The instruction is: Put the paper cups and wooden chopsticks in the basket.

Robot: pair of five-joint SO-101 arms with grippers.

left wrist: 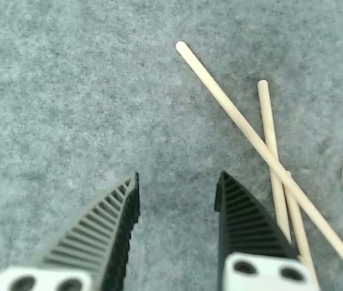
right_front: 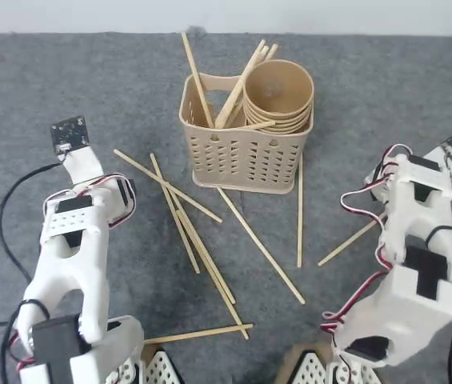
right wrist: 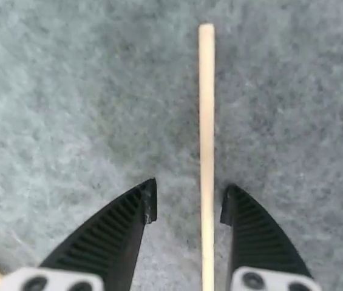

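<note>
My right gripper is open, jaws straddling one wooden chopstick lying on the grey desk, lower right of the basket; its long axis runs straight ahead between them. My left gripper, also open, holds nothing.

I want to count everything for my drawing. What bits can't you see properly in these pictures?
- High view: the paper cups sit nested inside each other, so their number is unclear.
- High view: the basket wall hides the lower ends of the chopsticks standing in it.
- Right wrist view: the chopstick between the open right gripper is cut off by the picture's edge.
</note>
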